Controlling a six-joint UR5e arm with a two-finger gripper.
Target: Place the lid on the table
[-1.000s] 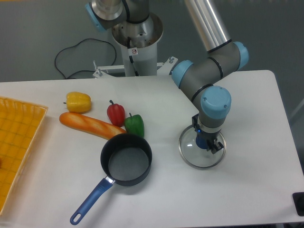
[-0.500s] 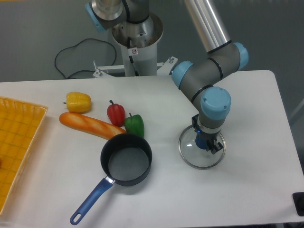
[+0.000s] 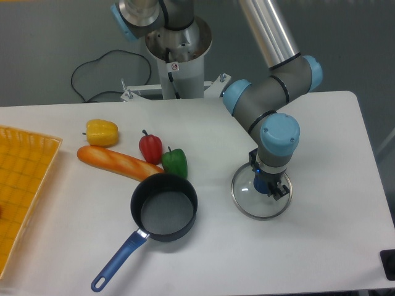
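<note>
the gripper [image 3: 269, 186] points straight down over the lid [image 3: 261, 195], its fingers at the dark blue centre knob; the wrist hides the fingertips, so whether they pinch the knob or stand apart cannot be told. the lid, a clear glass disc with a thin metal rim, lies directly beneath the gripper and appears to rest flat on the white table [image 3: 321, 240]. to the left of the gripper, well apart from the lid, sits the dark round pan [image 3: 164, 206], its blue handle running away from the gripper toward the near table edge. farther left and behind the pan are a green pepper [image 3: 174, 162], a red pepper [image 3: 150, 148], an orange baguette [image 3: 118, 163] and a yellow pepper [image 3: 102, 132]. farthest left, at the table's edge, lies a yellow-orange gridded tray [image 3: 21, 191].
</note>
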